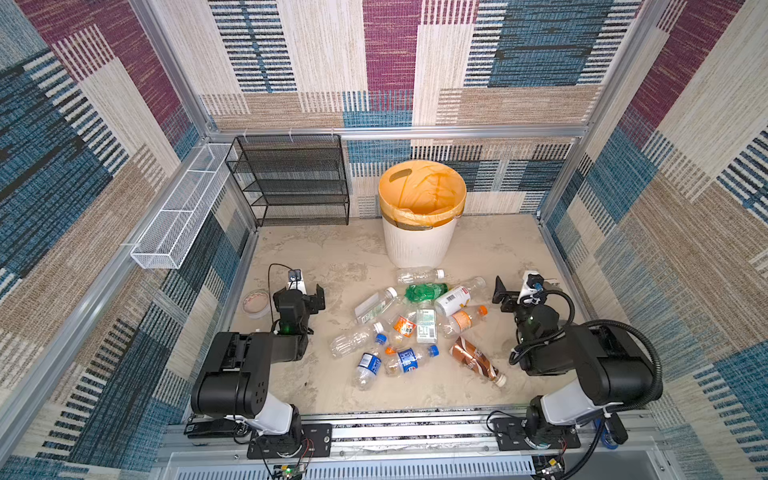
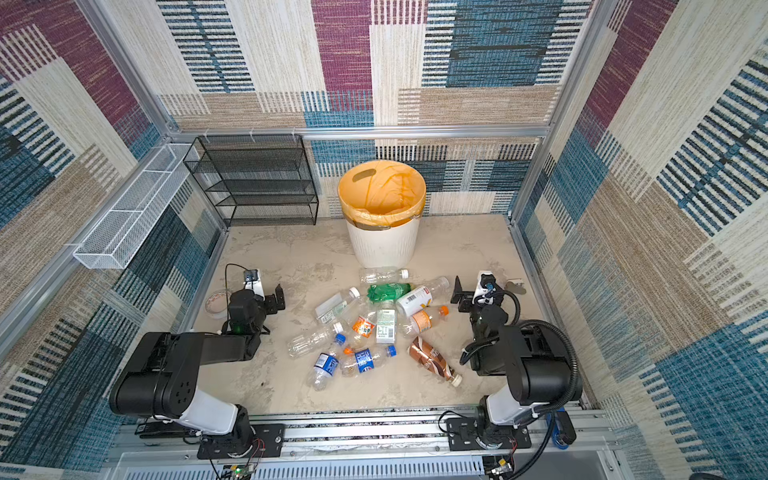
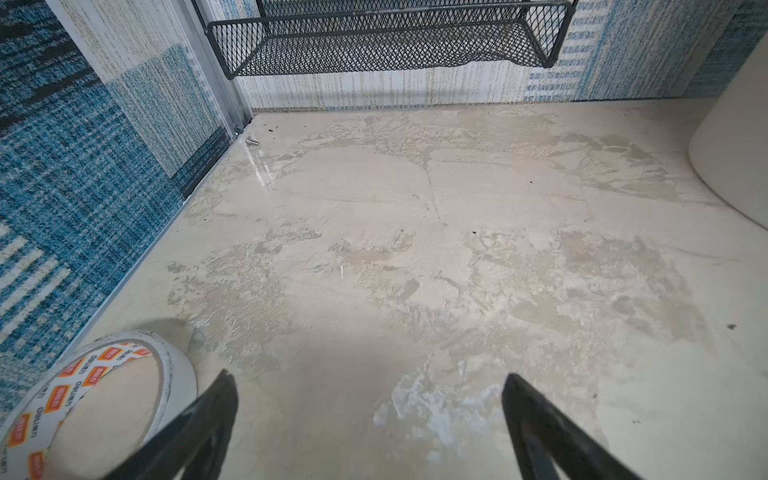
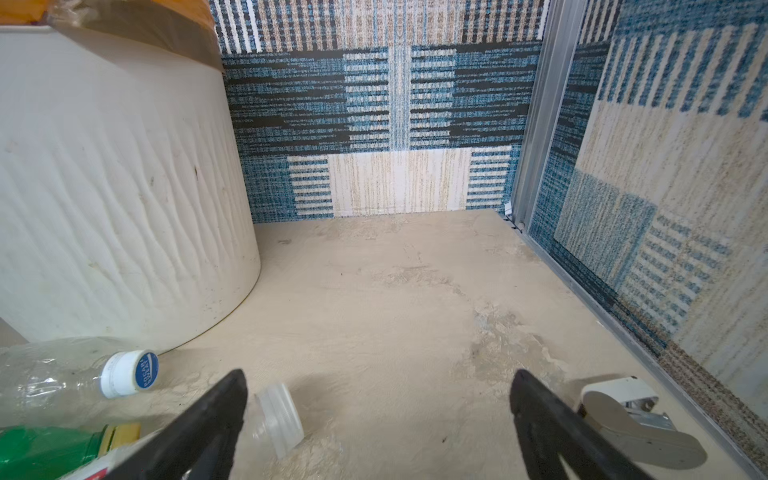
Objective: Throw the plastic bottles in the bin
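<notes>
1. The bin (image 1: 419,245), white and ribbed with an orange liner, stands upright at the far edge of the table (image 1: 332,257), about midway along it, its mouth open.
2. The bottles (image 1: 426,322) lie on their sides in a loose heap on the middle of the table, in front of the bin and between the 2 arms. About 12 can be counted in both top views.
3. A clear bottle (image 1: 417,275) with a white cap lies at the far end of the heap, just beside the bin's base.
4. A green bottle (image 1: 424,291) lies just nearer than the clear one. A brown bottle (image 1: 473,359) lies at the heap's near right end, and 2 blue-labelled bottles (image 1: 370,365) lie at its near left end.
5. The left gripper (image 3: 368,376) is spread wide and holds nothing. It hangs low over bare table to the left of the heap, well apart from it.
6. A tape roll (image 3: 178,374) lies flat by the table's left edge, just beside 1 finger of the left gripper.
7. The right gripper (image 4: 379,372) is also spread wide and holds nothing, to the right of the heap. A pale bottle cap (image 4: 276,419) lies just beside 1 of its fingers.
8. A small white and grey object (image 4: 636,424) lies beside the other finger, at the table's right edge.
9. A black rack (image 1: 291,183) stands at the far left corner, and a white basket (image 1: 178,216) hangs on the left wall.
</notes>
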Robot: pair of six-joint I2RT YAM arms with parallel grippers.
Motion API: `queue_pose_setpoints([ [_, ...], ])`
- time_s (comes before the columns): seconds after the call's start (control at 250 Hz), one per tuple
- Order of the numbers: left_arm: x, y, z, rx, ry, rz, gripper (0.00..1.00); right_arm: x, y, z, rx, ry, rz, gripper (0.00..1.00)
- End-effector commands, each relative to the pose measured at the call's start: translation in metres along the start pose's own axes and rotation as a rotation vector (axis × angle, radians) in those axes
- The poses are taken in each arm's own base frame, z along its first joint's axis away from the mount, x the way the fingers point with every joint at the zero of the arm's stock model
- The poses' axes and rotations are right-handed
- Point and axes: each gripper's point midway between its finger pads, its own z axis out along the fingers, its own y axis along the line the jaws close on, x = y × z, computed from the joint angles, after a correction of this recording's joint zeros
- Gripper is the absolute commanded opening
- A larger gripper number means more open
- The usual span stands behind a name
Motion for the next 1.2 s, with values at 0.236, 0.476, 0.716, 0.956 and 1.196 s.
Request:
queue_pose_setpoints([
  [0.236, -0.005, 0.000, 0.000, 0.002, -0.015, 0.010, 0.99, -0.007, 0.000, 0.000, -0.001, -0.031, 0.006, 0.99],
  [0.476, -0.005, 0.000, 0.000, 0.002, -0.016, 0.009, 0.99, -0.007, 0.000, 0.000, 0.001, -0.030, 0.005, 0.99],
  [0.716, -0.005, 0.000, 0.000, 0.003, -0.015, 0.007, 0.99, -0.007, 0.000, 0.000, 0.001, -0.030, 0.007, 0.99],
  [0.956, -0.003, -0.001, 0.006, 0.058, 0.015, -0.017, 0.99, -0.006, 0.001, 0.002, -0.006, -0.023, 0.007, 0.99],
  [1.196, -0.019, 0.009, 0.000, 0.008, 0.015, -0.035, 0.77, -0.012, 0.001, 0.020, 0.001, 0.044, 0.005, 0.88],
])
